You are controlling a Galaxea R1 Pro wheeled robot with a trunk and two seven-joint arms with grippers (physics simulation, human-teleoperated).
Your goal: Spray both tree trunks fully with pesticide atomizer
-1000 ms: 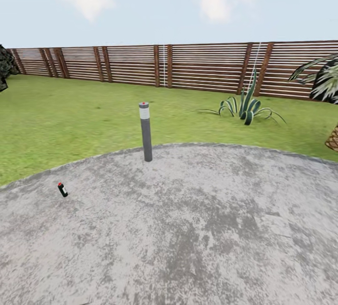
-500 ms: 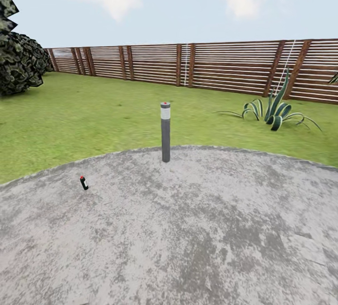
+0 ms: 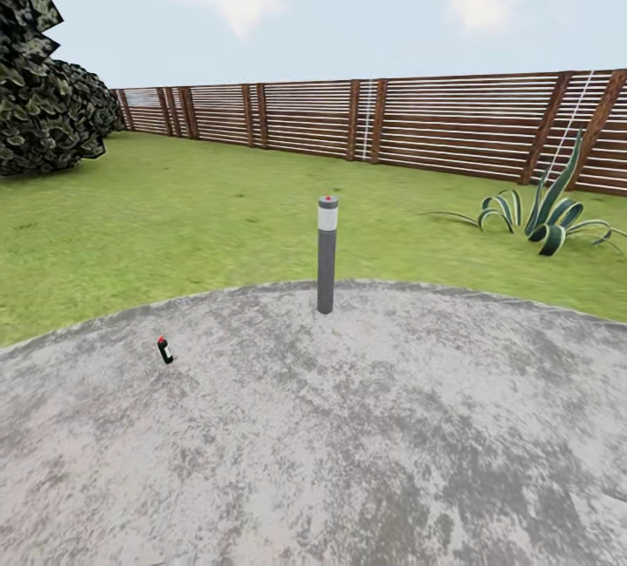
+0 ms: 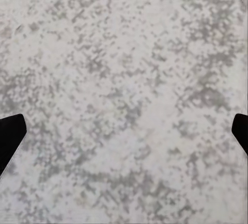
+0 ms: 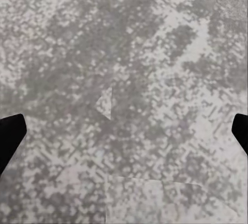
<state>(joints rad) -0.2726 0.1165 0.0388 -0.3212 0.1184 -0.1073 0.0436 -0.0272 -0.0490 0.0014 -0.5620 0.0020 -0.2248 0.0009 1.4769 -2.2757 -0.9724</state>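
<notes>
The view has swung left, bringing the pesticide atomizer (image 3: 165,350) nearer centre; left gripper (image 4: 124,136) and right gripper (image 5: 124,136) hang spread, empty.

Bright even daylight, shadowless; soft, blurry textures

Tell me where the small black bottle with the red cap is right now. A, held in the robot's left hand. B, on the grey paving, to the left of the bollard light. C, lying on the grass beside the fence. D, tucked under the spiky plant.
B. In the head view the atomizer sits on the grey paving, apart from and to the left of the bollard light, nearer the camera.
</notes>
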